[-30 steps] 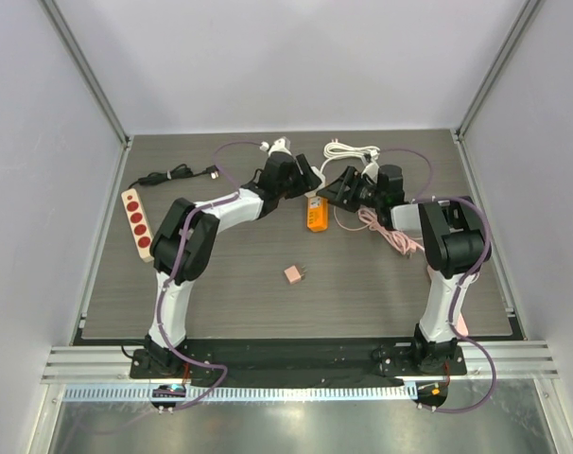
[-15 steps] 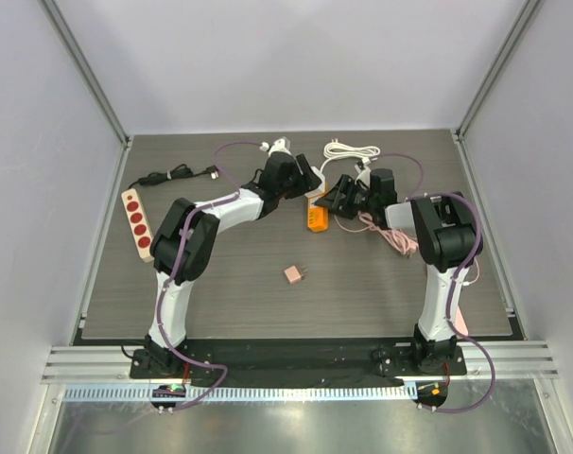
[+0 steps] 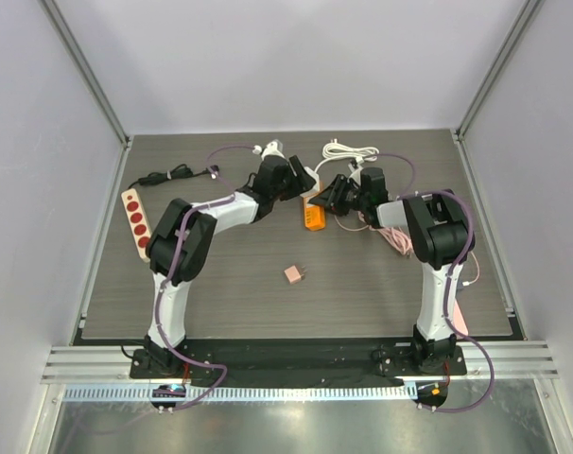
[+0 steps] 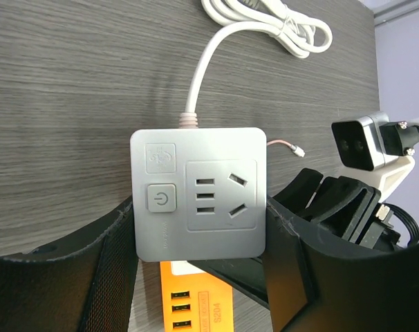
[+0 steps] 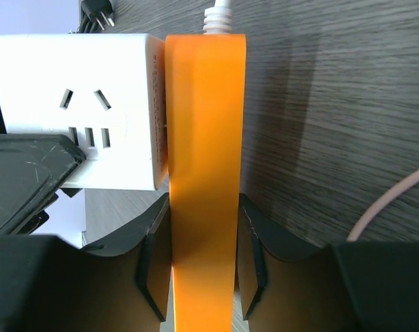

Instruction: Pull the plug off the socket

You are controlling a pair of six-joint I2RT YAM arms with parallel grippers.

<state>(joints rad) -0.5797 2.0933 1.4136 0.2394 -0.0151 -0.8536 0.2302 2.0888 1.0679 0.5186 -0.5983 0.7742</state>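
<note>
Overhead view of two robot arms bolted at 6 o'clock on a dark wood-grain surface (image 3: 362, 284). Nearest, just short of centre, a small pink adapter (image 3: 294, 274) lies alone. Beyond it, toward 12 o'clock, both arms reach forward and bend inward with wrists low, so they meet nose to nose. The left gripper (image 4: 199, 228) has its fingers part-open and clamped on two sides of a white socket cube (image 4: 196, 173). The right gripper (image 5: 204, 266) comes in from 3 o'clock. Its fingers stand narrow on either side of an orange block (image 5: 206, 138) and appear to touch it. The block lies flush against the cube's side with the prongs hidden, so the plug seems not yet pulled out. Both holds look set, and only the parting pull is left. Farther back, a coiled white cable (image 3: 353, 151) lies at 1 o'clock and a black cord (image 3: 168, 175) at 10 o'clock.
</note>
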